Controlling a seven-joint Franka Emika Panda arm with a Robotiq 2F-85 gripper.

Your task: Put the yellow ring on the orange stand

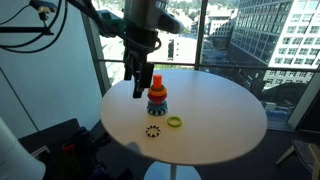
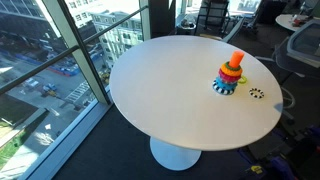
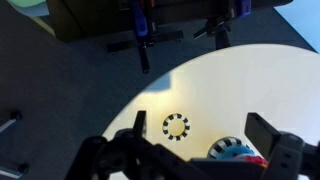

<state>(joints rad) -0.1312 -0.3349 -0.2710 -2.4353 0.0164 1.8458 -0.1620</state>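
Wrist view showed fingers [image 3: 268, 132] spread, empty, over the bench [image 3: 220, 80]; in an exterior view the ring [image 1: 174, 122] lay flat beyond the stand [image 1: 157, 97], well apart from them.

Dark grey arm [image 1: 143, 18] in an exterior view, built of thick rounded segments. Thin black cables [image 1: 28, 30] trailing off beside it. Black gripper [image 1: 141, 82] below, narrow and boxy, ending in two slim fingers [image 1: 136, 88]. In the wrist view, matte black fingers [image 3: 272, 138] with chunky angular linkages, edges catching faint light.
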